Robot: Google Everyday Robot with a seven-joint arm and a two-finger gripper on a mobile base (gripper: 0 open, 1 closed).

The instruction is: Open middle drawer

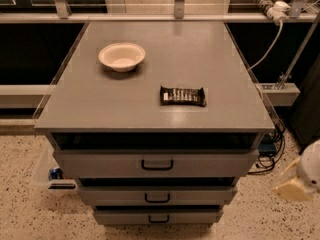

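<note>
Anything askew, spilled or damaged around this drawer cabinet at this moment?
Nothing stands out. The bowl sits upright and the snack bar lies flat on the cabinet top. The middle drawer looks shut and level. The gripper is low at the right edge, apart from the cabinet.

- On the desk (150,121), a bowl (122,56) sits toward the back left.
- A snack bar (183,96) lies right of centre, nearer the front edge, well apart from the bowl.
- Under the desk top three drawers are stacked: the top drawer (210,164), the middle drawer (200,196) below it, and the bottom drawer (190,217) lowest.
- The gripper (299,181) is low at the right edge of view, right of the drawers and apart from them.
- A power strip (270,4) lies behind the desk's right rear corner.
</note>
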